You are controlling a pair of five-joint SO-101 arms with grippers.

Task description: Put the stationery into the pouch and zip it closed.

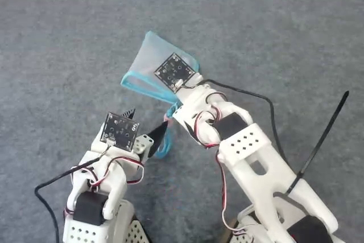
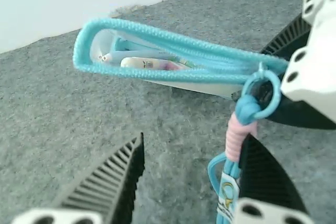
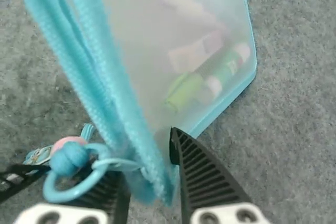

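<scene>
One pouch (image 1: 149, 60), frosted with blue trim, sits tilted over the grey mat (image 1: 57, 55). Its mouth is unzipped along nearly its whole length, and the slider is at the end the right gripper holds.

Stationery (image 2: 144, 63) is inside the pouch. At least three pen-like pieces show through the mouth, and one green and two paler ones show through the wall. I cannot tell the full count.

One pull ring (image 2: 261, 95) hangs at the slider end of the pouch. Below it are two beads, one blue (image 2: 245, 109) and one pink (image 2: 237, 132), then one strap (image 2: 226, 182) dangling.

Right gripper (image 3: 152, 182): its jaws are clamped on the pouch's zipper edge just beside the ring, with the trim pinched between them.

Left gripper (image 2: 194, 142): it is below the pouch's slider end with its jaws spread wide and nothing gripped. The strap hangs between them, just beside one finger (image 2: 262, 177). I cannot tell whether it touches.

I also cannot tell whether the pouch's far corner touches the mat.
</scene>
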